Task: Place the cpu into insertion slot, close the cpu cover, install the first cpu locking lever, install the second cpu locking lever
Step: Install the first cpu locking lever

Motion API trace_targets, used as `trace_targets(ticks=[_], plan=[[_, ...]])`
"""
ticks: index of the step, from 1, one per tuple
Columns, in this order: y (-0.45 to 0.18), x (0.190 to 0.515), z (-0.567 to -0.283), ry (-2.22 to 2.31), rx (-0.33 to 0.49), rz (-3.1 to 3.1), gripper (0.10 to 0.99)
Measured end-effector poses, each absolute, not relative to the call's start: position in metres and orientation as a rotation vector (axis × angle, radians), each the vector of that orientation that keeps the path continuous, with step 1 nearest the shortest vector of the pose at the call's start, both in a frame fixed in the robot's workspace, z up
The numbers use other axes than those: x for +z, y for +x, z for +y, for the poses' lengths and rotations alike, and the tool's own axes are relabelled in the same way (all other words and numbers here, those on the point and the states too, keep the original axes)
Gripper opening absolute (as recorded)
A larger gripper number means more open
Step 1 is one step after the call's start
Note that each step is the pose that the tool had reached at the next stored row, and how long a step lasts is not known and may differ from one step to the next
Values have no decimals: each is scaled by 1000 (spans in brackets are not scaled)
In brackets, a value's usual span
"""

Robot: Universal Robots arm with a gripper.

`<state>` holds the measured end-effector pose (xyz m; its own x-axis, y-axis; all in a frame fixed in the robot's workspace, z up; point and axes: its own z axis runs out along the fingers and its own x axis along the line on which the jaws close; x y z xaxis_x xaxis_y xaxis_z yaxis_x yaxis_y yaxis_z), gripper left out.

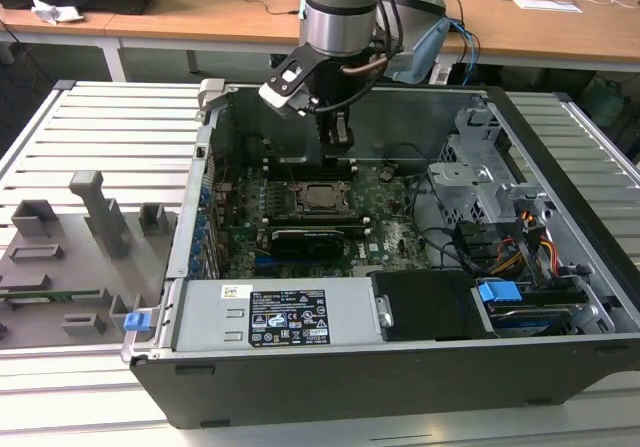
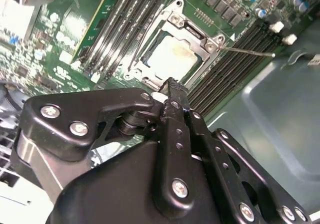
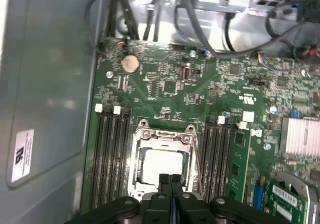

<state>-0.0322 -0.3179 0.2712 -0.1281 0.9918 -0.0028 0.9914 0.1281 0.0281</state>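
Observation:
The cpu (image 1: 322, 196) lies in the socket on the green motherboard, its silver-grey top (image 3: 161, 164) showing through the cpu cover (image 3: 163, 134). That cover, a dark metal frame (image 2: 189, 29), lies flat around the chip (image 2: 172, 58). A thin locking lever (image 2: 250, 51) sticks out from one socket corner over the memory slots. My gripper (image 1: 338, 155) hangs a little above the socket's far edge. Its black fingers (image 3: 170, 180) are pressed together with nothing between them, and the tip (image 2: 171, 85) sits over the frame's rim.
The open computer case (image 1: 560, 167) walls in the board. A long black card (image 1: 310, 239) lies in front of the socket, with the power supply (image 1: 270, 317) nearer still. A drive cage (image 1: 480, 172) and cables (image 1: 500, 252) crowd the exterior view's right. A grey fixture tray (image 1: 70, 257) lies outside the case.

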Motion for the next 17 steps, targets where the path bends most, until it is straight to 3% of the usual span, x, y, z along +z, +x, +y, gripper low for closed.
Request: trace_targets(ticks=[17], plan=[[-32, 271, -318, 1697, 33, 2623, 106]])
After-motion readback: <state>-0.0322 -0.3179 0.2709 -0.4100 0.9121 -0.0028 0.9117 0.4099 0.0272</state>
